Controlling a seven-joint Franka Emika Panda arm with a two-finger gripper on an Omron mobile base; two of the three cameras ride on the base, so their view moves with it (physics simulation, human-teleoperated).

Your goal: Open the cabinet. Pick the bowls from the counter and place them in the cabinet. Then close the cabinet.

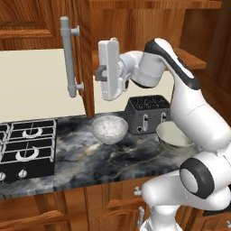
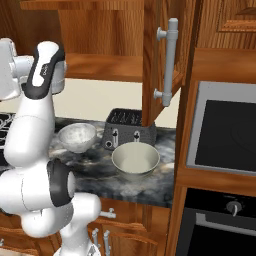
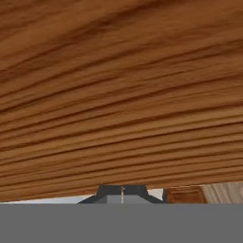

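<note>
The gripper [image 1: 95,76], closed on nothing, is pressed against the inner face of the cabinet's [image 1: 131,27] opened left door [image 1: 83,54]. A glancing push could slip off the wood, leaving the door half-swung. Both bowls remain on the surface [image 1: 90,158] below the gripper: the speckled bowl [image 1: 109,128] and the cream bowl [image 1: 173,137]. The fingertips are barely visible.

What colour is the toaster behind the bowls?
Dark grey, with black slots; the toaster shows best in the left base view.

No readable text, labels, brands or numbers on anything in view.
</note>
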